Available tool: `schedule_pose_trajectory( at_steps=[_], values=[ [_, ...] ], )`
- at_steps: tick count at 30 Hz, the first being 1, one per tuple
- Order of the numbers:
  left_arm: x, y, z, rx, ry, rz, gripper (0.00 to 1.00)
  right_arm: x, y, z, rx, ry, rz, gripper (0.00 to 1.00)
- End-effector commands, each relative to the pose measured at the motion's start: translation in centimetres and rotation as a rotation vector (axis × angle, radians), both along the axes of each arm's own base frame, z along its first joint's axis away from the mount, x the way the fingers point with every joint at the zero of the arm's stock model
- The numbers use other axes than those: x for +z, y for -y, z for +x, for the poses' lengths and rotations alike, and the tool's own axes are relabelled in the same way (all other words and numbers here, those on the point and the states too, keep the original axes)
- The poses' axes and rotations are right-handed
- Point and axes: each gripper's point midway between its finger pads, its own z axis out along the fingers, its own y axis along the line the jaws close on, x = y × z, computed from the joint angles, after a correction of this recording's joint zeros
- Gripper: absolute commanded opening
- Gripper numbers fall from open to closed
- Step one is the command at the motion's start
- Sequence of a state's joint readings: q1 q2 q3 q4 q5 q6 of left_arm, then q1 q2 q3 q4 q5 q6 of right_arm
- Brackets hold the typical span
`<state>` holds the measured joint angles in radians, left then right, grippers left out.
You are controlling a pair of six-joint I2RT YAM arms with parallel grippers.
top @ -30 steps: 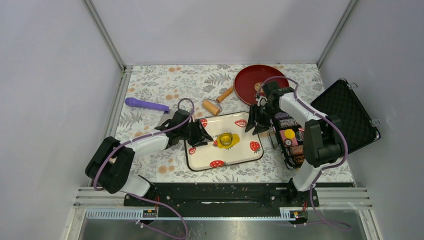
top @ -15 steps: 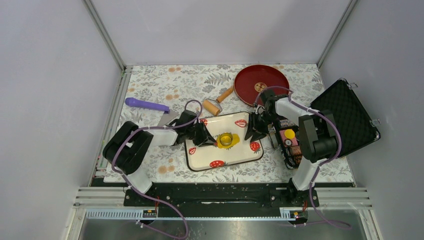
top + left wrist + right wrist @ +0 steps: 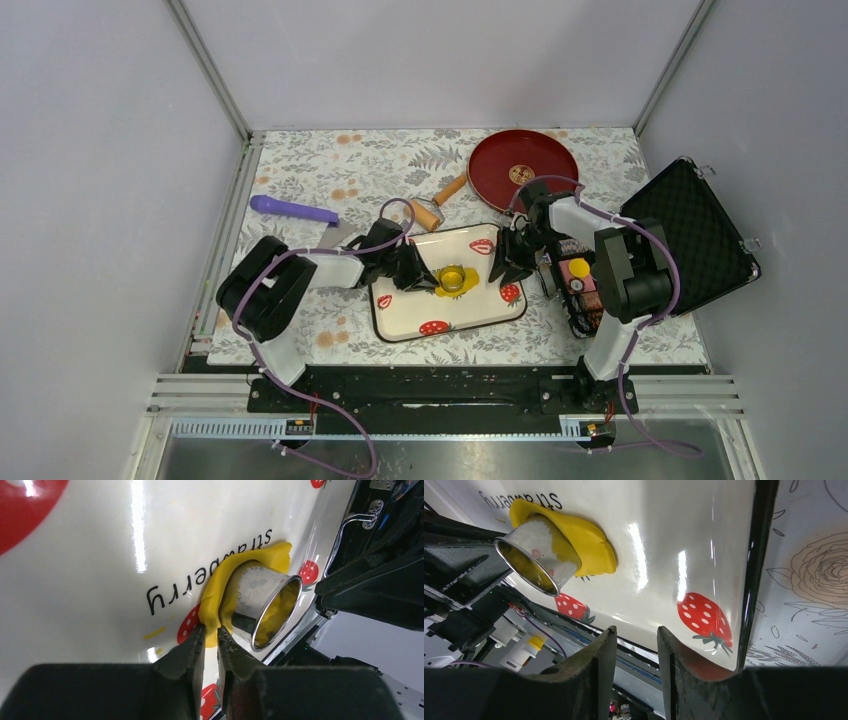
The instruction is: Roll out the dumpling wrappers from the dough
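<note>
The yellow dough point(image 3: 216, 592) lies as a flattened patch on the white strawberry tray point(image 3: 470, 310), near its middle. A round metal cutter point(image 3: 265, 605) stands pressed into it, with yellow showing inside its ring. My left gripper point(image 3: 210, 628) has its jaws nearly together, pinching the dough's near edge beside the cutter. My right gripper point(image 3: 636, 629) hovers open over the tray's right side, apart from the dough point(image 3: 584, 540) and cutter point(image 3: 531, 555), with nothing between its fingers. The dumpling wrappers are out of view.
Behind the tray lie a wooden roller point(image 3: 432, 205) and a red plate point(image 3: 522, 168). A purple tool point(image 3: 293, 209) rests at the back left. An open black case point(image 3: 700, 230) and a rack of small pots point(image 3: 578, 280) stand right of the tray.
My left gripper moved down and slightly right to the dough and closed on its edge. The right gripper dropped toward the tray's right side and narrowed a little.
</note>
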<state>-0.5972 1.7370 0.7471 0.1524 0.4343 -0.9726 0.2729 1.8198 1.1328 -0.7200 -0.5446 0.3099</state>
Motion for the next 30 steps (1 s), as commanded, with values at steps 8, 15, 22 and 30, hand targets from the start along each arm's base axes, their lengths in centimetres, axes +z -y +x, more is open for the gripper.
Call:
schedule_pose_trajectory(
  at_steps=[8, 15, 22, 30],
  values=[
    [0.0, 0.3, 0.1, -0.013, 0.019, 0.012, 0.00, -0.2, -0.4, -0.7, 0.014, -0.029, 0.028, 0.43],
    [2.8, 0.6, 0.5, -0.009, 0.073, -0.033, 0.00, -0.2, -0.4, -0.9, 0.018, -0.031, 0.031, 0.43],
    [3.0, -0.3, -0.3, -0.001, 0.079, -0.009, 0.00, -0.4, -0.4, -1.2, 0.021, -0.041, 0.034, 0.43],
    [0.5, -0.8, -0.5, -0.051, 0.087, 0.065, 0.30, -0.4, -0.4, -1.4, 0.021, -0.048, 0.039, 0.43]
  ],
)
